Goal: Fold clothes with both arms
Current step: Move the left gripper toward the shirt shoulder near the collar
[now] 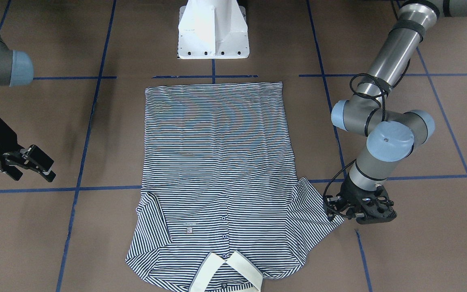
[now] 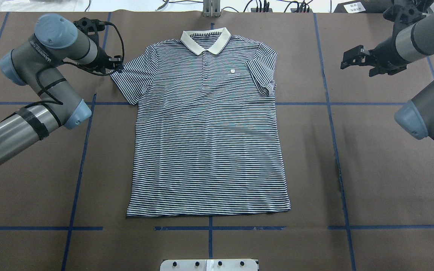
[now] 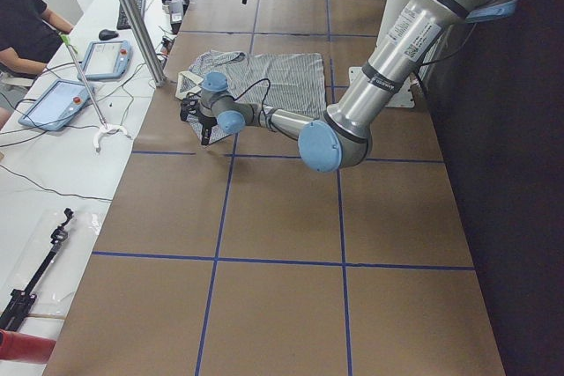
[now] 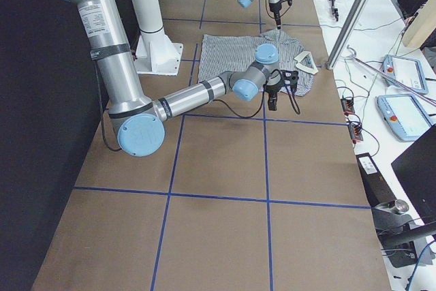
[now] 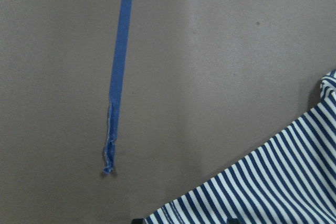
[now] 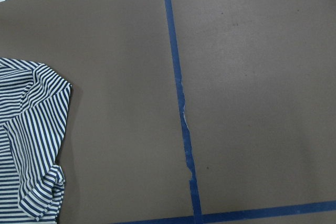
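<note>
The striped polo shirt [image 2: 209,131] lies flat and face up on the brown table, cream collar [image 2: 205,39] at the far edge and hem toward the robot's base. It also shows in the front view [image 1: 217,162]. My left gripper [image 2: 116,66] is low at the tip of the shirt's right sleeve [image 1: 318,211]. In the left wrist view the sleeve hem [image 5: 273,187] sits at the bottom edge and the jaws look open. My right gripper [image 2: 350,60] is open and empty, raised well beyond the folded-in left sleeve [image 2: 264,71].
The white pedestal base [image 1: 213,30] stands at the near edge behind the hem. Blue tape lines [image 2: 333,150] grid the table. In the left side view, a seated person [image 3: 26,24] and tablets [image 3: 53,103] are on a white bench beside the table.
</note>
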Controlling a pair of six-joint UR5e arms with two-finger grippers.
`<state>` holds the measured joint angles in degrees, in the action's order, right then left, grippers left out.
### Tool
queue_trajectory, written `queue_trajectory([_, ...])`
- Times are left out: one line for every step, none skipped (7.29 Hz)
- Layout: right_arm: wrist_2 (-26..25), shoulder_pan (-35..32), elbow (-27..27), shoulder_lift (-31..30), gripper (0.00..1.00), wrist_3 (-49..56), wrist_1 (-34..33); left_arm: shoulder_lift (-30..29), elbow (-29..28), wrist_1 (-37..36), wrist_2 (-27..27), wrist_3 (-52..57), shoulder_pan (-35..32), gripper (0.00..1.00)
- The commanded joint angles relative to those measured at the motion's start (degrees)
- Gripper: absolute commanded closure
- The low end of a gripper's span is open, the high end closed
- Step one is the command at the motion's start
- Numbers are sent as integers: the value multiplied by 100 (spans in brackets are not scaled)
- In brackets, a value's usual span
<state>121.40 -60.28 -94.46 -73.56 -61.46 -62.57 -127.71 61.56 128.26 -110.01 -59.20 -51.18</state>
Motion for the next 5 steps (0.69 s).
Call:
queue_trajectory([-19, 7, 50, 25, 0, 20, -10, 9, -47, 15, 15, 5, 21, 41])
queue_trajectory([-2, 7, 68, 34, 0, 151, -1, 9, -82, 15, 15, 5, 21, 42])
queue_trajectory([-19, 7, 77, 26, 0, 169, -10, 0, -91, -3, 58, 13, 21, 42])
queue_trajectory([-28, 7, 77, 25, 0, 178, -10, 0, -100, 6, 93, 14, 21, 43])
queue_trajectory([-28, 7, 86, 25, 0, 178, -10, 0, -117, 15, 94, 22, 21, 44])
